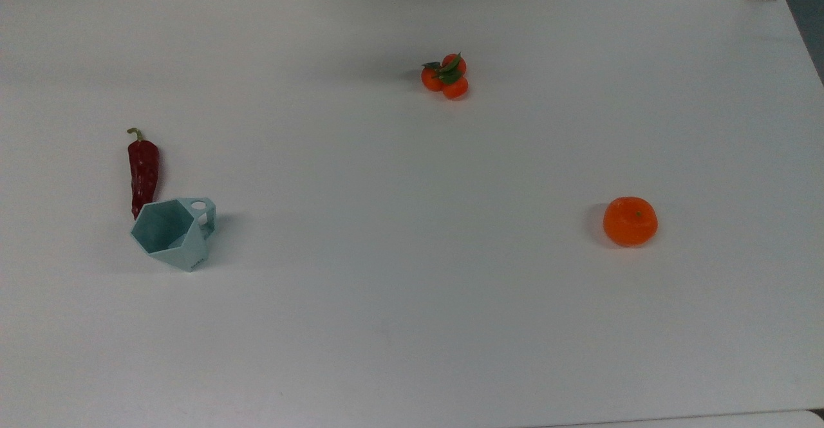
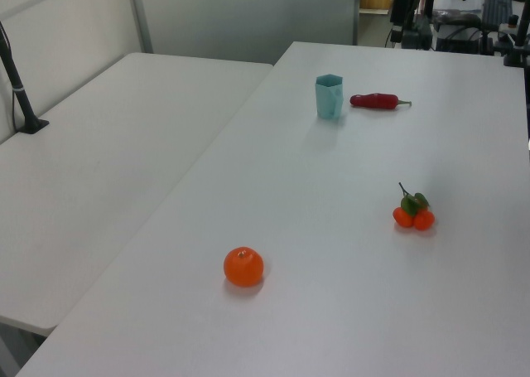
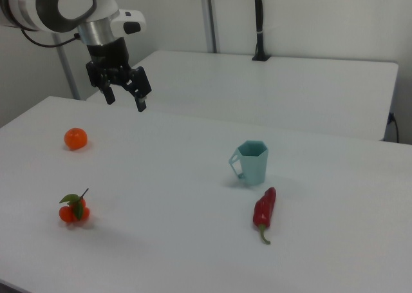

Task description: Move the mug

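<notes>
The pale teal faceted mug [image 1: 172, 232] stands upright on the white table [image 1: 412, 299] at the top view's left, its handle toward the top view's right. It also appears in the left view [image 2: 329, 96] and the right view [image 3: 250, 162]. My gripper [image 3: 125, 102] hangs open and empty high above the table at the right view's upper left, far from the mug, fingers pointing down.
A red chili pepper [image 1: 142, 170] lies just beside the mug, its tip close to the rim. A cluster of small tangerines with leaves [image 1: 445, 76] and a single orange [image 1: 629, 221] sit elsewhere on the table. A second table [image 2: 108, 161] adjoins.
</notes>
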Robot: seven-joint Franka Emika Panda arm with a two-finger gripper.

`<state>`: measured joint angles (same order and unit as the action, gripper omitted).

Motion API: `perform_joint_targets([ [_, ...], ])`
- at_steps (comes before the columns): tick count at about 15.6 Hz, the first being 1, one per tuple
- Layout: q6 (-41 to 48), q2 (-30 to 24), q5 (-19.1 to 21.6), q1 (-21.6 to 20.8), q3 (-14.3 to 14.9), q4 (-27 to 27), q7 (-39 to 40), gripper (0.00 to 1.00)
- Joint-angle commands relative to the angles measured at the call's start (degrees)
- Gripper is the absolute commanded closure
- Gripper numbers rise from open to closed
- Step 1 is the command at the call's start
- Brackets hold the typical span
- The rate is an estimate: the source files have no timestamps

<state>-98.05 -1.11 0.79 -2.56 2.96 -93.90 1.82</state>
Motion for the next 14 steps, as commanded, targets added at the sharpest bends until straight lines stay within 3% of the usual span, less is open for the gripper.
perform_joint_targets([
  [1,-0.7,-1.0,-0.1,-1.5,1.2,-1.9,1.1,0.00],
  [7,-0.9,0.8,-0.1,-1.0,1.3,-1.3,-0.9,0.00],
  [14,-4.4,4.6,-0.6,-0.8,1.3,1.5,-21.2,0.00],
])
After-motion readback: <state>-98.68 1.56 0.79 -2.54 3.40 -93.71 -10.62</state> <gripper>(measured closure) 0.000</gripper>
